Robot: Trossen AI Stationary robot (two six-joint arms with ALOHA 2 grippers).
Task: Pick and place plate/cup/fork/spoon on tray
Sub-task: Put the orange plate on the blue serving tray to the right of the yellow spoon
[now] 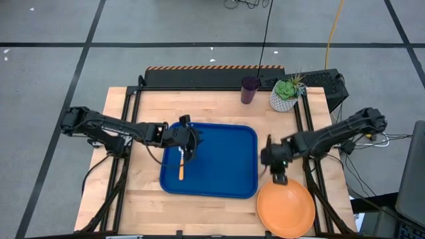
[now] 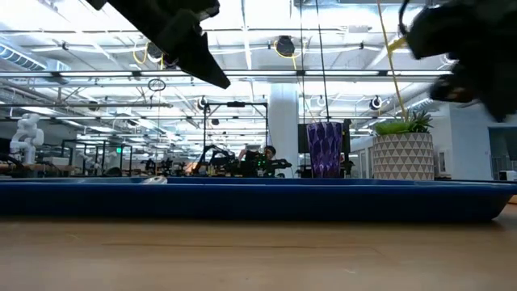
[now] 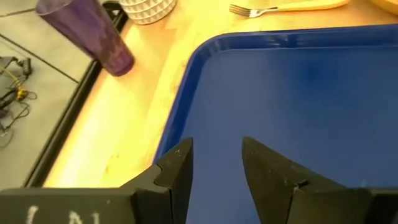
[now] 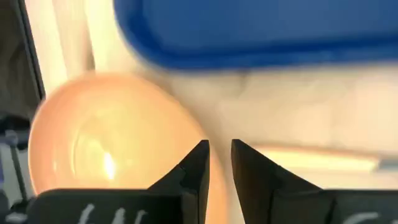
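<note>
Left pincer [image 1: 189, 141] open, empty, over tray [image 1: 229, 169]; right pincer [image 1: 275, 174] narrowly parted at plate [image 1: 287, 209] rim.

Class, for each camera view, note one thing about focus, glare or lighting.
High view: even light, sharp. Low view: bright ceiling lights behind the cup, tray edge dark. Left wrist view: fork crisp, left gripper soft. Right wrist view: blurred, glare spot on the plate.

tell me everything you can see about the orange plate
The plate is round, smooth and orange, seemingly plastic, with a raised rim. It lies flat and empty at the table's near right corner, just off the blue tray. The right end effector hangs at its far rim; contact cannot be told.
</note>
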